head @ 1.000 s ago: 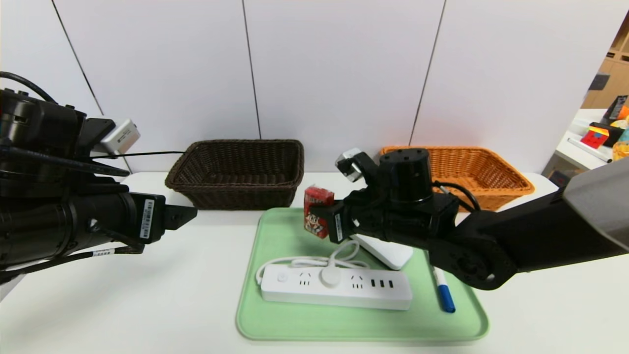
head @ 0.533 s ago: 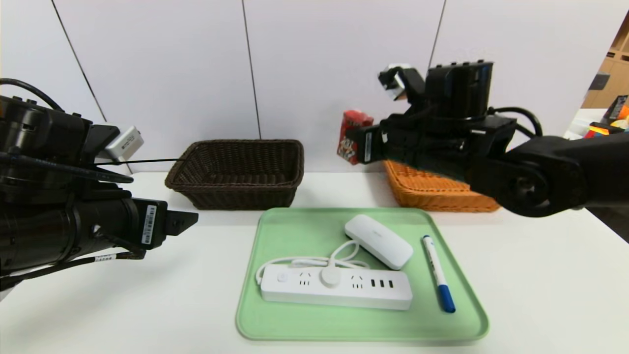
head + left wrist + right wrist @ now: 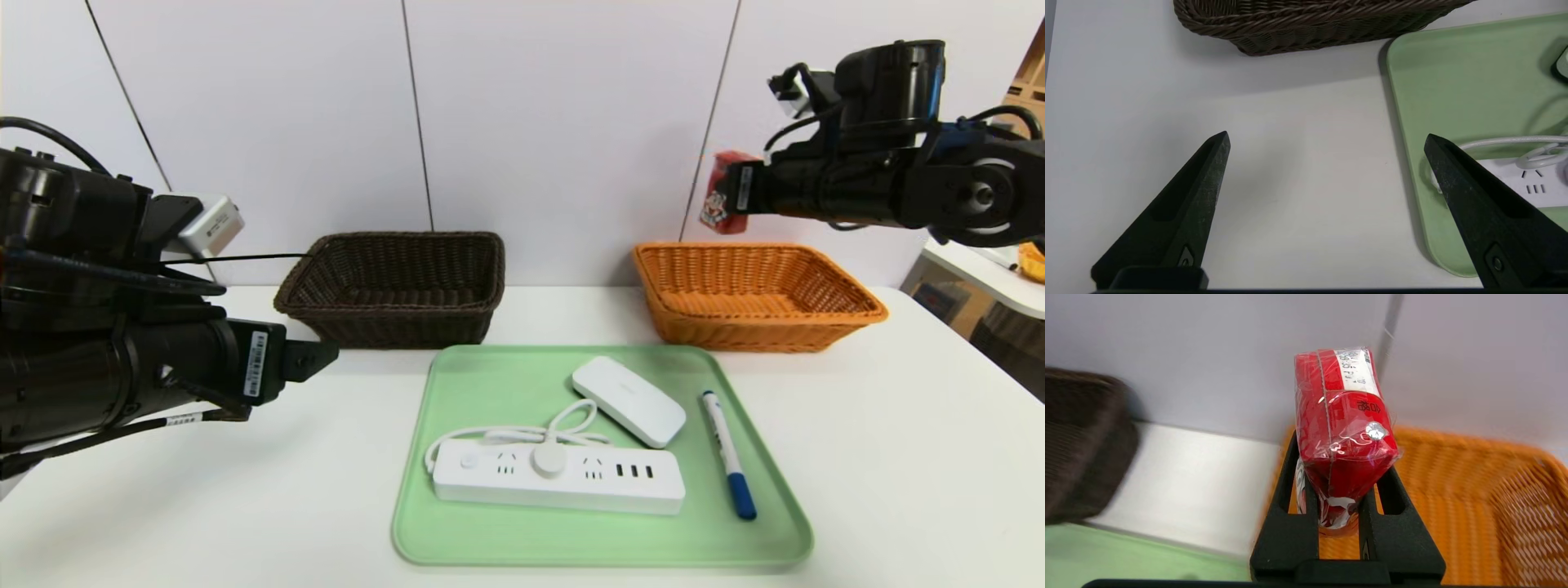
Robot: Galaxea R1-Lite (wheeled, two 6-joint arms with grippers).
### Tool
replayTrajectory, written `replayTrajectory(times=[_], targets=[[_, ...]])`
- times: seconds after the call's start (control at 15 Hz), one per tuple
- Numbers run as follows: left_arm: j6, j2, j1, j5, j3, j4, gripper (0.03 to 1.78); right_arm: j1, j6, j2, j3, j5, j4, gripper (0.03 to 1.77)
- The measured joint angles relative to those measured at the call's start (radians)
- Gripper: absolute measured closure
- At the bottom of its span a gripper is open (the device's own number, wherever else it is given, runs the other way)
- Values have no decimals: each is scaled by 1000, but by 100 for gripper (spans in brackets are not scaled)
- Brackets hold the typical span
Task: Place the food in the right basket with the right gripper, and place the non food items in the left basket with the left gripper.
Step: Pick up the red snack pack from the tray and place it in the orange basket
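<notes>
My right gripper (image 3: 729,196) is shut on the red drink carton (image 3: 719,193), the food, and holds it high above the back left corner of the orange-tan right basket (image 3: 849,314). In the right wrist view the carton (image 3: 1341,424) sits pinched between the black fingers (image 3: 1290,506), with the orange basket (image 3: 1494,506) below. The white power strip (image 3: 563,480), the flat white device (image 3: 629,400) and the blue-capped marker (image 3: 729,465) lie on the green tray (image 3: 490,376). My left gripper (image 3: 1327,139) stands open over bare table beside the tray's edge, in front of the dark brown left basket (image 3: 400,286).
The green tray (image 3: 1453,81) fills the table's front middle, with both baskets behind it by the white wall. A side table with colourful items (image 3: 992,224) stands at the far right. Bare tabletop (image 3: 245,490) lies left of the tray.
My right gripper has lifted the carton off the tray and carried it up and to the right, to above the orange basket. The left arm has barely moved.
</notes>
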Motion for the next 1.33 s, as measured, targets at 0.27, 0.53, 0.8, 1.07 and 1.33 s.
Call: replayTrajectory(times=[0.27,0.53,0.8,1.07,1.33], targets=[[-3,22,-22,1,-12,-33,12,-124,3,19,2,83,101,151],[-3,61,-25,1,-36,-49,12,-184,4,101,-2,114,90,151],[-3,99,-25,1,-64,-54,12,-209,3,192,-29,117,80,151],[-4,121,-24,2,-69,-55,12,-220,2,245,-59,117,80,151],[-4,134,-28,2,-70,-55,12,-224,1,261,-68,117,80,151]])
